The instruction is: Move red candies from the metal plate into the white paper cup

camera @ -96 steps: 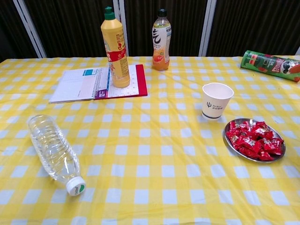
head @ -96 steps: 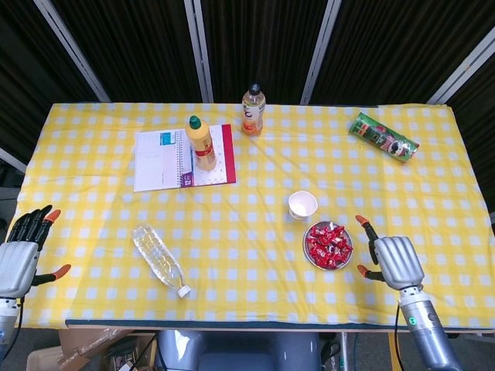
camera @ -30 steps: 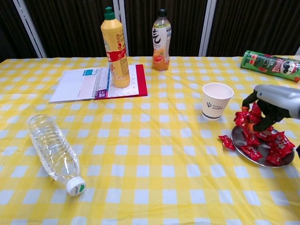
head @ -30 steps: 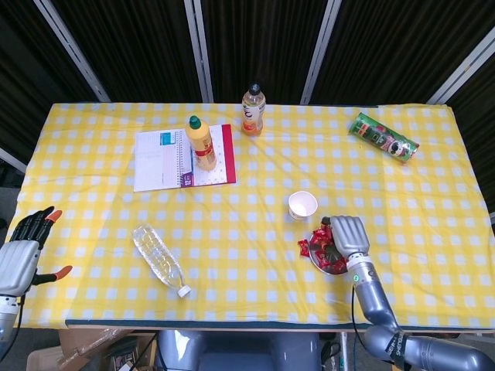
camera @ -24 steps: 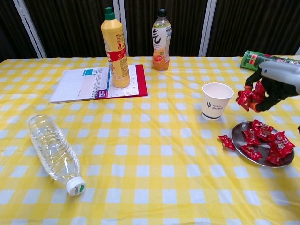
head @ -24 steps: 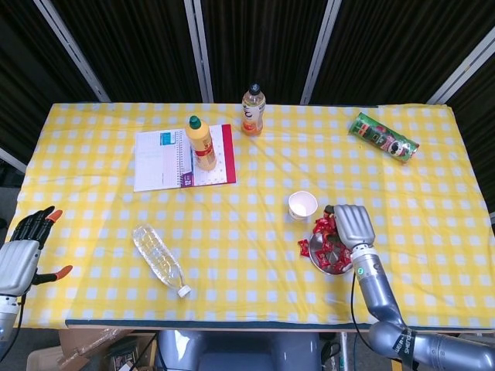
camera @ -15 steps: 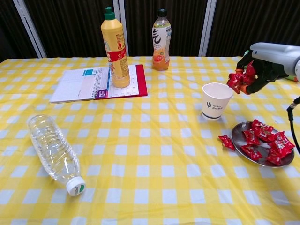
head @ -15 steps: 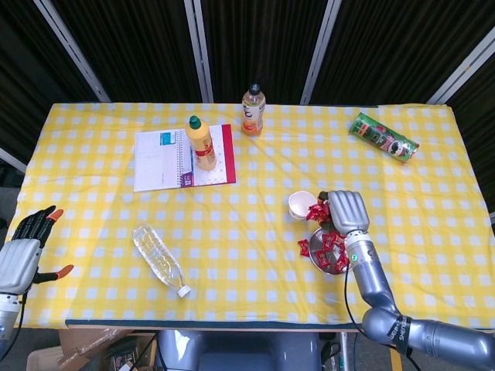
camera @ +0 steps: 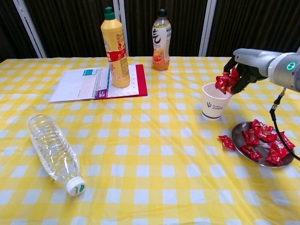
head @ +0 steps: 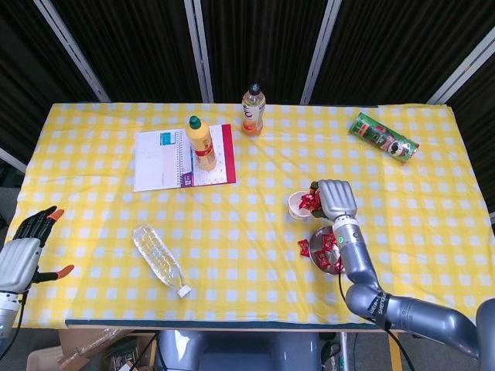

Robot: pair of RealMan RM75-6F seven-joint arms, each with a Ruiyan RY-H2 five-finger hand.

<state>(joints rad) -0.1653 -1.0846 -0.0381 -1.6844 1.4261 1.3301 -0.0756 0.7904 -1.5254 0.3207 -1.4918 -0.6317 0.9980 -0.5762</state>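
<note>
My right hand (camera: 240, 69) (head: 335, 199) hangs just above the mouth of the white paper cup (camera: 215, 103) (head: 299, 206), gripping a bunch of red candies (camera: 223, 81) (head: 311, 199) over the cup's rim. The metal plate (camera: 239, 140) (head: 316, 241) lies to the right of the cup with several red candies (camera: 263, 139) still in it. One red candy (camera: 227, 141) (head: 304, 247) lies on the cloth just left of the plate. My left hand (head: 25, 246) rests open at the table's near left edge, far from all this.
A clear water bottle (camera: 54, 152) lies on its side at front left. A yellow squeeze bottle (camera: 115, 48) stands on an open notebook (camera: 98, 82), an orange drink bottle (camera: 161, 40) behind. A green chips can (camera: 268, 64) lies at the far right, behind my right arm.
My right hand scooped candies from the plate, lifted them and carried them left until they hang over the cup. One candy was knocked onto the cloth. The left hand stayed still.
</note>
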